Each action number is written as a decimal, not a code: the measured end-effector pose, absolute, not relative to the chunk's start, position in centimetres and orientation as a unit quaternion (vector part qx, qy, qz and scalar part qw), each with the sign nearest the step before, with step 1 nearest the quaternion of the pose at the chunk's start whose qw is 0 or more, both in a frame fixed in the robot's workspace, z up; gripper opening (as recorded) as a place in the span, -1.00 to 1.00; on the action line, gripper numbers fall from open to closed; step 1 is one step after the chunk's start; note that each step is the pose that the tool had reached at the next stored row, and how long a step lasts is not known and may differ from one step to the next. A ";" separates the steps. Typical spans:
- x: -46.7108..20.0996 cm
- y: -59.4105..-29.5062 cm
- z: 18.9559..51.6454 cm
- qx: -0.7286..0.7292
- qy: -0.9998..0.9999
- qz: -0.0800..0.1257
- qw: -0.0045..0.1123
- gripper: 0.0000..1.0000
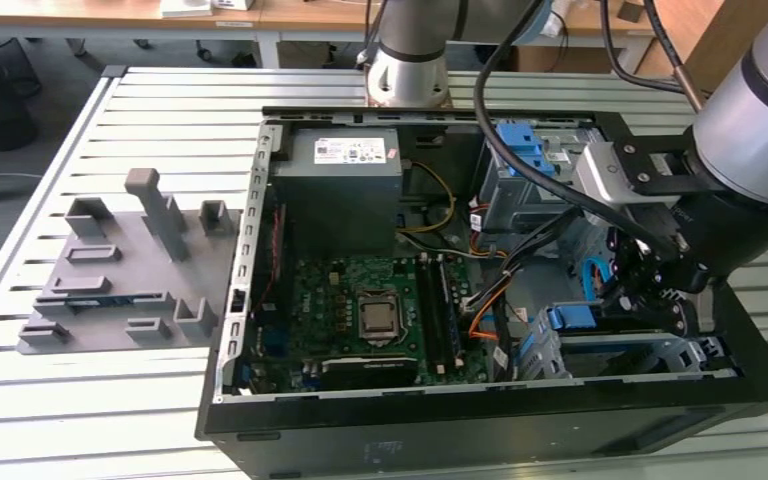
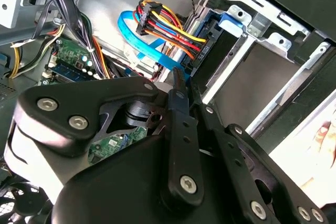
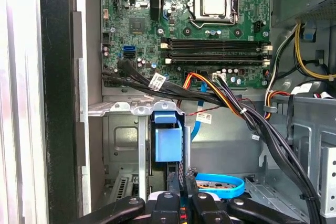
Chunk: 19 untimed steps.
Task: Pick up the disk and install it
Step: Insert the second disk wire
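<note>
While hanging inside the open computer case (image 1: 244,300), the gripper (image 3: 181,195) is pinching the disk's (image 3: 169,142) blue bracket edge, fingers pressed together, beside the grey drive cage (image 1: 624,355).

Cable bundle (image 3: 231,103) crosses above drive cage (image 3: 131,109); motherboard (image 3: 199,19) area open.

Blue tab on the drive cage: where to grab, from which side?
Probably pinch the blue tab across its flat side faces, coming straight in through the case's open side; it stands proud of the metal cage, whose walls hem it in.
</note>
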State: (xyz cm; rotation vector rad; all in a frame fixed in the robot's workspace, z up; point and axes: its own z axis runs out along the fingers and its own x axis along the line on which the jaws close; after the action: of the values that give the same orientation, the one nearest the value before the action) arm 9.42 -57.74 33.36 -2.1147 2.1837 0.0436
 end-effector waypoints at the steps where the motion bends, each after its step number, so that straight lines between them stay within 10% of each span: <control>1: 9.4 -57.7 33.4 -0.695 0.717 0.014 0.051 -0.68; 19: 9.4 -57.9 33.3 -0.693 0.719 0.015 0.051 -0.68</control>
State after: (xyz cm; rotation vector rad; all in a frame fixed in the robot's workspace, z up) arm 9.42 -57.93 33.27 -2.1083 2.1877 0.0455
